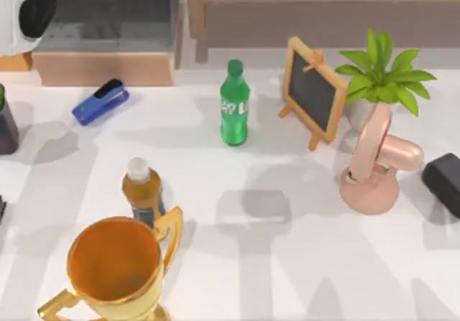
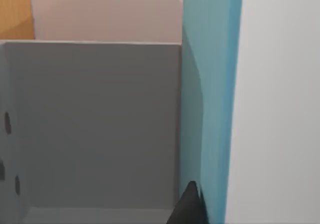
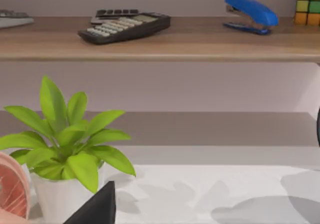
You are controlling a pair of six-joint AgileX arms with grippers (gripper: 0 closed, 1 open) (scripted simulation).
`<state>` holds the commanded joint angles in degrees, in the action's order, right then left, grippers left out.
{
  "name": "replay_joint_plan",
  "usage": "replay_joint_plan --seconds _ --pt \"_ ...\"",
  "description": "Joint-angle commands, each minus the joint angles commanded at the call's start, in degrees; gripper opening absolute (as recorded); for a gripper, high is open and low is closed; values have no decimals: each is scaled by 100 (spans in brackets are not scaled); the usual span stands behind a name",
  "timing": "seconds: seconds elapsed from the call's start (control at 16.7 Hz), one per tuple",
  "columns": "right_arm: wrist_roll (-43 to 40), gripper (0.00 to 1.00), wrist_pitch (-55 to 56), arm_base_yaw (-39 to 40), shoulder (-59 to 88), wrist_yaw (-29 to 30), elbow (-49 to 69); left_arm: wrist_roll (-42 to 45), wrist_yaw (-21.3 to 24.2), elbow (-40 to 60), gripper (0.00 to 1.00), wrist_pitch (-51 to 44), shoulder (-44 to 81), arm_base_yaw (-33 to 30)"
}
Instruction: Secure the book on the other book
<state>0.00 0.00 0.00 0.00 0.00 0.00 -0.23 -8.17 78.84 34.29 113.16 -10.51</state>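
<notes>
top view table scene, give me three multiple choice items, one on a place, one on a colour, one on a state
1. Where is the green bottle?
A. left of the small chalkboard
B. inside the gold trophy
C. on the pink fan

2. What colour is the stapler on the table?
A. red
B. blue
C. yellow

3. How does the green bottle stand?
A. lying flat
B. upside down
C. upright

Answers: 1 A, the chalkboard stands just to its right. 2 B, its body is blue. 3 C, cap on top.

Left arm [image 1: 25, 12] above the blue stapler [image 1: 100, 101]: white rounded shell with glossy black segment; one black pointed fingertip [image 2: 189, 206] in left wrist view, another black fingertip [image 3: 95, 209] in right wrist view.
</notes>
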Motion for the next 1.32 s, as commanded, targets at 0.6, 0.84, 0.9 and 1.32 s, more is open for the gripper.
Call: replay_joint_plan --seconds 0.6,0.84,0.9,1.32 --pt "0 100 0 0 0 0 0 357 315 -239 0 -53 -444 95" --pt "0 100 0 0 0 0 0 1662 1374 -820 0 -91 -1607 592" --pt "0 100 0 0 0 0 0 2136 1701 -1014 0 -119 -1974 781" --pt "0 100 0 0 0 0 0 6708 3975 -2893 0 -776 -4268 2740"
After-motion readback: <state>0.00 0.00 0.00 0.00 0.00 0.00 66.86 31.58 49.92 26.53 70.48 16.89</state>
